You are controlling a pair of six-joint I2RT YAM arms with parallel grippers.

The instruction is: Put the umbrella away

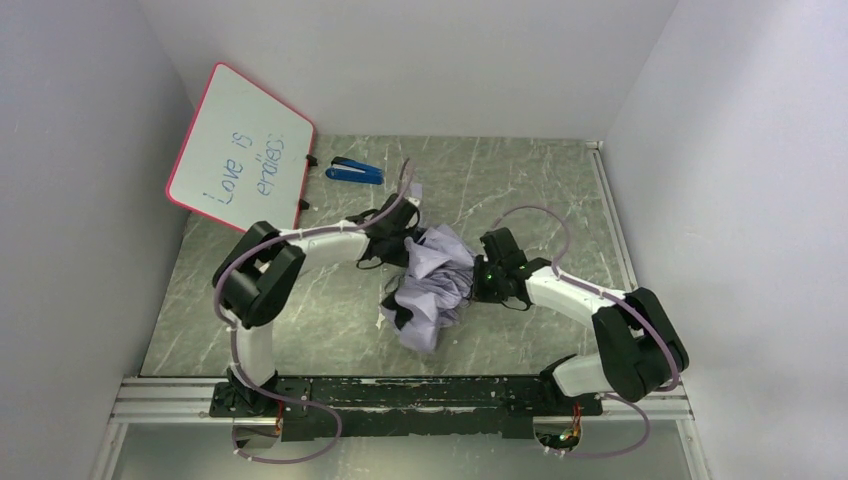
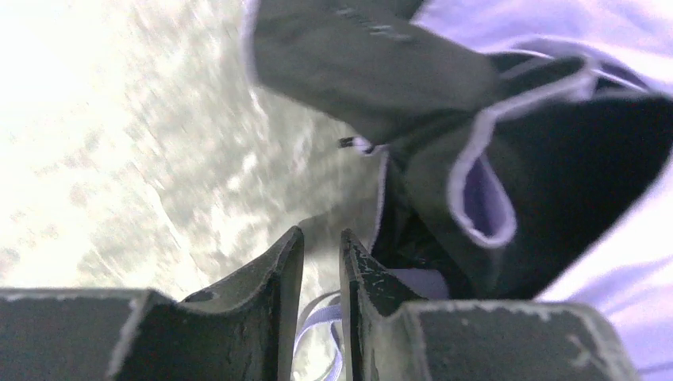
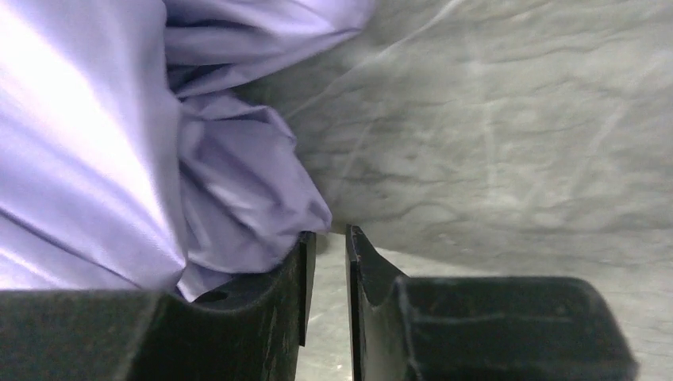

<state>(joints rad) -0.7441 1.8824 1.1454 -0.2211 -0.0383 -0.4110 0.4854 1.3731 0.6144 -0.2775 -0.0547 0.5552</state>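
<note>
The umbrella [image 1: 435, 285] lies crumpled in the middle of the table, pale lilac fabric bunched up with black folds at its edges. My left gripper [image 1: 400, 245] is at its upper left side and my right gripper [image 1: 478, 275] is against its right side. In the left wrist view the left gripper [image 2: 321, 234] has its jaws a narrow gap apart. Black canopy [image 2: 555, 159] lies just to its right, and a lilac strap loop [image 2: 321, 321] shows in the gap. In the right wrist view the right gripper [image 3: 329, 232] also stands narrowly apart with nothing between, lilac fabric [image 3: 95, 159] resting against its left finger.
A whiteboard [image 1: 240, 148] with a red rim and handwriting leans at the back left. A blue stapler-like object [image 1: 354, 171] lies beside it. White walls close in on three sides of the grey marbled table [image 1: 300, 320]. A metal rail [image 1: 400, 395] runs along the near edge.
</note>
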